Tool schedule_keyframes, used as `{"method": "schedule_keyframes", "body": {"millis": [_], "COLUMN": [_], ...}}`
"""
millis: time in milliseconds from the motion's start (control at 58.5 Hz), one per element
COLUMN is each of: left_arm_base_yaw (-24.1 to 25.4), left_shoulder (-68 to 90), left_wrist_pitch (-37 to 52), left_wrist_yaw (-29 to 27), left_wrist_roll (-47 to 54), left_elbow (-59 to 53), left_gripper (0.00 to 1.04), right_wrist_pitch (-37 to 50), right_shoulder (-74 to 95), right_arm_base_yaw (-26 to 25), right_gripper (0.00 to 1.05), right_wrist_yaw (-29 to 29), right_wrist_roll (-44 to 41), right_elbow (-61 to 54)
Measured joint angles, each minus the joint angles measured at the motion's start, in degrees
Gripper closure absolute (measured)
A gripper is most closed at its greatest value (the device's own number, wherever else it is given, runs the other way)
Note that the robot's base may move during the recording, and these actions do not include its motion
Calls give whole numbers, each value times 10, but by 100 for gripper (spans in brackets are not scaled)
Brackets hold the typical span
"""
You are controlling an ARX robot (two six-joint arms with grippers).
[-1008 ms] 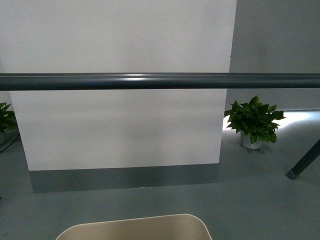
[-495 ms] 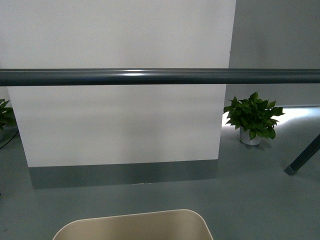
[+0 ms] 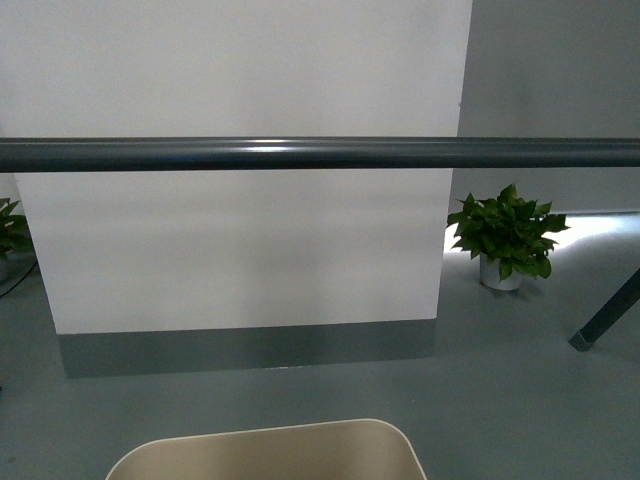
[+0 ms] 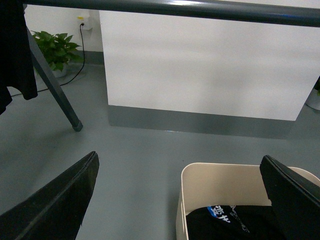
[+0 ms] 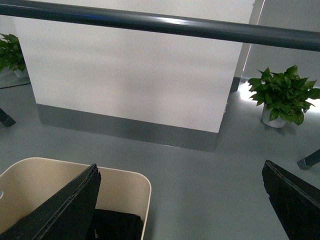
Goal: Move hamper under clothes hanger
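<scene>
Two claws were spread wide with nothing between their fingers, each poised above one end of the hamper (image 3: 268,452).

From left to right in the front view, a leafy plant (image 3: 10,228) stood at the edge by the white wall (image 3: 240,240). The clothes hanger (image 3: 320,153) ran its round bar straight across, the hamper's beige far rim showed low and centred on the grey floor (image 3: 500,380), a potted plant (image 3: 505,240) sat beyond, and an angled rack leg (image 3: 605,318) came down at the far right.

The left claw (image 4: 180,200) hung over the hamper's left end, where dark clothing (image 4: 227,222) lay inside. The right claw (image 5: 182,200) hung over its right end.

The bin appeared to sit short of the bar, on the robot's side. To push it well, both claws should catch the rim evenly and advance together, so the bin slides straight without twisting, stopping once it lies directly beneath the bar and clear of the legs.

White and blue print on the clothing was too small to read.
</scene>
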Motion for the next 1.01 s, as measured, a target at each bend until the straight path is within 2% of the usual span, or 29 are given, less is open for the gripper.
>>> {"method": "schedule_keyframes", "body": {"millis": [154,205,290,359,461,666,940,1008], "left_arm_base_yaw": [0,0,0,0,0,0,0,0], "left_shoulder": [0,0,0,0,0,0,0,0], "left_wrist_pitch": [0,0,0,0,0,0,0,0], "left_wrist_yaw": [0,0,0,0,0,0,0,0], "left_wrist_roll": [0,0,0,0,0,0,0,0], "left_elbow": [0,0,0,0,0,0,0,0], "left_gripper": [7,7,7,7,7,7,7,7], "right_wrist_pitch": [1,92,260,362,457,511,516,546], "right_shoulder": [0,45,186,315,477,619,590,598], "right_arm_base_yaw": [-1,-27,-85,-108,-91,-59,-37,-35], "right_gripper": [8,8,8,8,8,8,8,18], "right_wrist_yaw": [-2,-63,-107,-105,-100,-89,-68,-43], "right_wrist_roll": [1,26,72,92,99,107,108,96], "right_elbow": [0,-16,-16,-5,17,31,18,11]}}
